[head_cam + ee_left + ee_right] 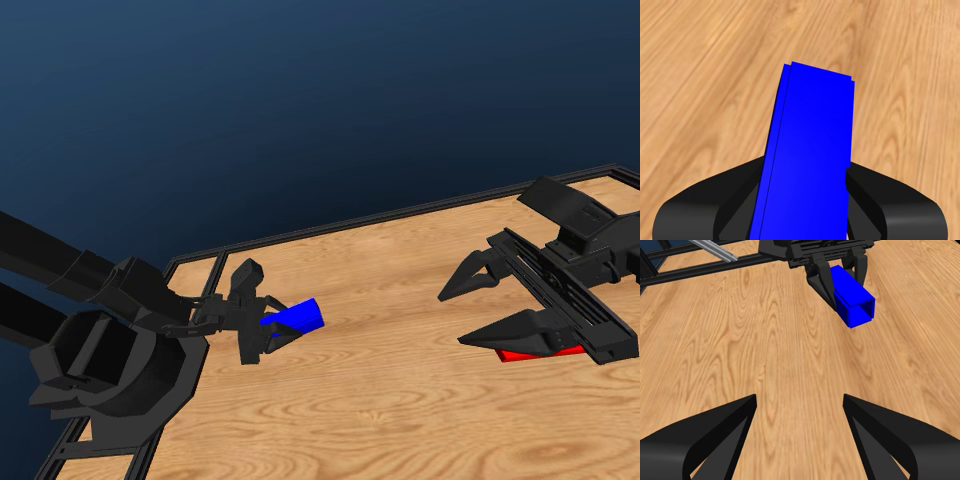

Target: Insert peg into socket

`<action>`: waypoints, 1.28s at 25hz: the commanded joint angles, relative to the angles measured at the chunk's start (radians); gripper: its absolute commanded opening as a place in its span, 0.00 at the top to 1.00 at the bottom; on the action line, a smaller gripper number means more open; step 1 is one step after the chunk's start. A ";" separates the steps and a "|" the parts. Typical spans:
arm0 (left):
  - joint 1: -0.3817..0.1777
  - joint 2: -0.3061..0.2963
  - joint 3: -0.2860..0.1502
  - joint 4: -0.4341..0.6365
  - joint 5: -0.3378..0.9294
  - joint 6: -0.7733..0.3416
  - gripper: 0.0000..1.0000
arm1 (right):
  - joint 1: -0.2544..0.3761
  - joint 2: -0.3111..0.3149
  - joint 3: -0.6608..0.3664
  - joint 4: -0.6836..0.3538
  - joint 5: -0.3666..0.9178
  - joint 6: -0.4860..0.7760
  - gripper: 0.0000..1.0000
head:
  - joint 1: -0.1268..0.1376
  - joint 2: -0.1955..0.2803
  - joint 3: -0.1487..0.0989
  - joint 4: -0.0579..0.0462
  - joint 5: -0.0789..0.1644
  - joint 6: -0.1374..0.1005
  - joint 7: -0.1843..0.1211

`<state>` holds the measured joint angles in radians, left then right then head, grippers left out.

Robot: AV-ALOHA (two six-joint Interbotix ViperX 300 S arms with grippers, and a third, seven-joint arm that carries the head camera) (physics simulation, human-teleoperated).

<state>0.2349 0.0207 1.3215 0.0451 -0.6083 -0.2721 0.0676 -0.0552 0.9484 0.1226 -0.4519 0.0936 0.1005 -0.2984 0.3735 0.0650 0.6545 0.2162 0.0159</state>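
Socket (297,317) sits between the jaws of our left gripper (262,335), which are pressed on its two sides; most of the blue block sticks out ahead of the fingertips. In the right wrist view we see its open hollow end (861,314) turned toward our other arm, and we judge that this hold is chosen so that the mouth stays free for the peg to enter. The block seems lifted a little above the table (400,400), though we cannot be fully sure of the gap.

Our right gripper (480,305) has its jaws spread wide, with nothing between them; only bare wood shows between them in its wrist view. The peg (528,353) lies just beside and under the near jaw, and only a small red part shows in the head view, so we cannot tell if the jaw touches it. It is not yet grasped.

We judge that the next step is to bring the right jaws around the red bar and grip it near one end, so the other end stays free for the socket.
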 commanded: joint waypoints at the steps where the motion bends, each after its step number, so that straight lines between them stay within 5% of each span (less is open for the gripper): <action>1: -0.084 0.079 -0.006 0.025 -0.057 -0.065 1.00 | 0.002 -0.026 0.003 0.000 -0.005 0.007 0.00 | 0.000 -0.008 -0.015 -0.002 -0.006 -0.012 -0.007; 10: -0.149 0.046 -0.002 -0.020 -0.053 -0.044 1.00 | 0.025 -0.106 0.028 0.020 0.171 -0.001 0.00 | -0.013 -0.089 0.020 -0.012 0.004 -0.044 -0.048; 16: -0.264 -0.065 -0.096 -0.068 0.103 -0.045 1.00 | 0.052 -0.204 0.099 0.005 0.353 0.068 0.00 | -0.037 -0.153 0.048 -0.026 0.017 -0.079 -0.102; 21: -0.336 -0.153 -0.185 -0.108 0.105 -0.042 1.00 | 0.080 -0.253 0.119 -0.042 0.493 0.175 0.00 | -0.071 -0.172 0.058 -0.043 0.031 -0.113 -0.151; 27: -0.373 -0.136 -0.271 -0.133 0.080 -0.005 1.00 | 0.124 -0.315 0.146 -0.153 0.656 0.360 0.00 | -0.125 -0.174 0.060 -0.065 0.058 -0.147 -0.196; 32: -0.377 -0.077 -0.294 -0.134 0.050 -0.018 1.00 | 0.178 -0.339 0.143 -0.272 0.823 0.548 0.00 | -0.163 -0.159 0.055 -0.080 0.063 -0.169 -0.217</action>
<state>-0.1389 -0.0650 1.0516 -0.0901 -0.5135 -0.2909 0.2159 -0.3720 1.1142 -0.1102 0.2717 0.5598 -0.0419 -0.4604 0.4414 -0.0108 0.7220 0.0587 -0.1915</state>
